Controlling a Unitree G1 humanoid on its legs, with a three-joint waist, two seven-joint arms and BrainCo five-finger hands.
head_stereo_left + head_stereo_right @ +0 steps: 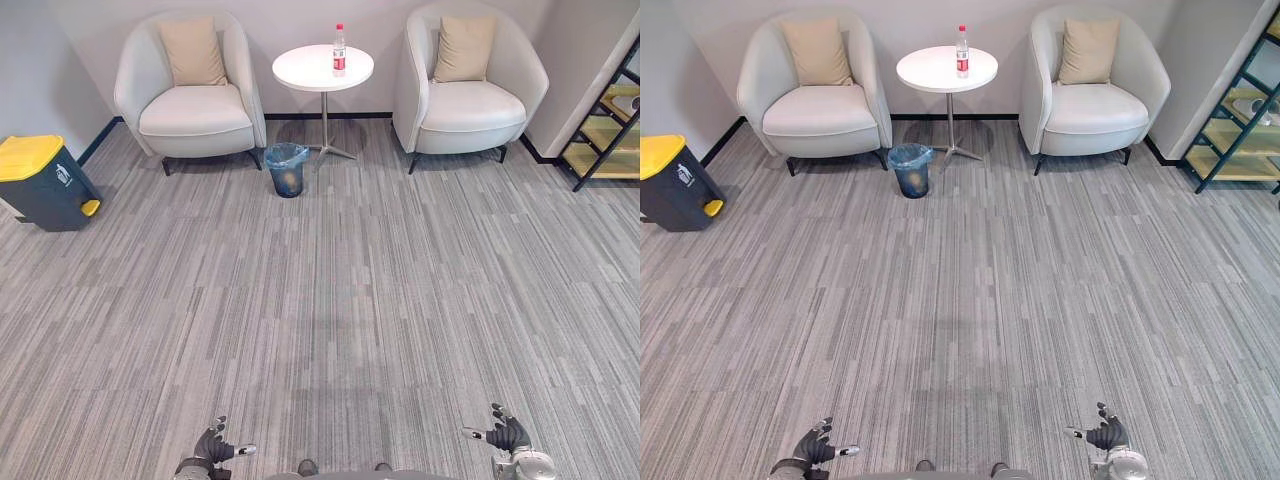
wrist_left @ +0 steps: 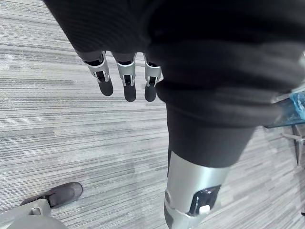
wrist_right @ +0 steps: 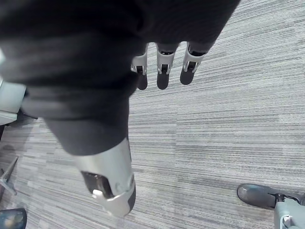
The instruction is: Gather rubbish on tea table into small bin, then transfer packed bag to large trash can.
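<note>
Bottle (image 1: 339, 50): clear, red-labelled, upright, being borne near the right edge of the round white table (image 1: 300, 68), and the one piece of rubbish being noted there. The table is being flanked by two cream armchairs (image 1: 190, 95) against the far wall. Bin (image 1: 287, 180): small, lined with a blue bag, being kept on the carpet (image 1: 340, 300) just beside the table's foot, toward the left chair. Can (image 1: 45, 190): large, dark, yellow-lidded, being kept by the left wall, well apart from table and bin. Step in hand, as judged: the approach, since nothing is being gathered and the bottle is not yet in the bin. Next move, as judged: the open carpet is to be crossed until the table is within reach, after which one hand is to be raised and closed round the bottle. Left hand (image 1: 213, 445) and right hand (image 1: 510, 435): both are being held low at the near edge, fingers straight and loosely spread, nothing being gripped. Each is well apart from the bottle, with the whole stretch of carpet between.
</note>
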